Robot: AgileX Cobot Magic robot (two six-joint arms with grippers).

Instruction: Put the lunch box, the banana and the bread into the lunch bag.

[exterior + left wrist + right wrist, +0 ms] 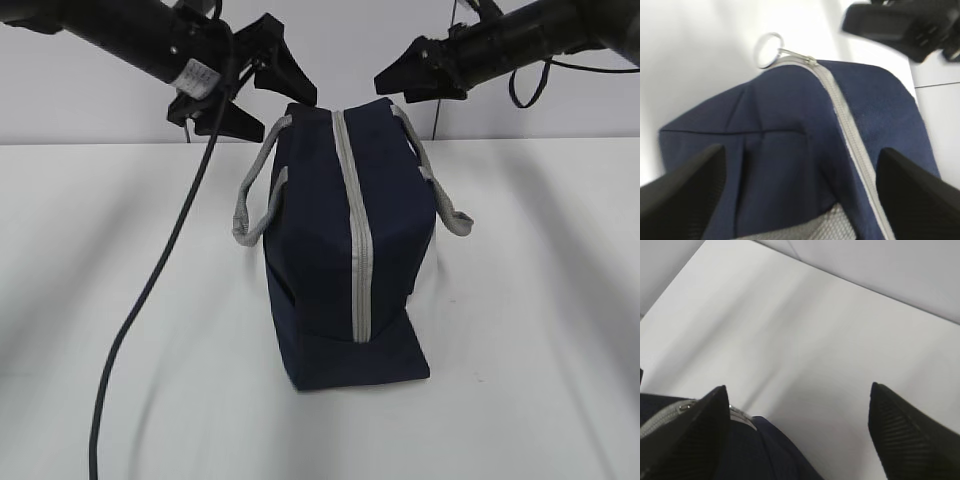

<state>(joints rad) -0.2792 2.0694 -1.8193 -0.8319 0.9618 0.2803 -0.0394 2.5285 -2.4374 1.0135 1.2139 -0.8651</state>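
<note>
Lunch bag point(345, 250): stands mid-table, zipped shut, zipper line running lengthwise from the far end toward me; lunch box, banana and bread not visible. Left gripper point(262, 85) and right gripper point(418, 68): both spread wide, empty, poised above the bag's far end on either side, about equally near, arms angled down inward.

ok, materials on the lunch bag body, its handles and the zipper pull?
Lunch bag body: navy woven fabric, matte, fine weave grain in the left wrist view. Handles: grey webbing, looks woven, coarse mesh texture. Zipper pull: thin shiny ring, probably metal; the blur leaves it open.
</note>
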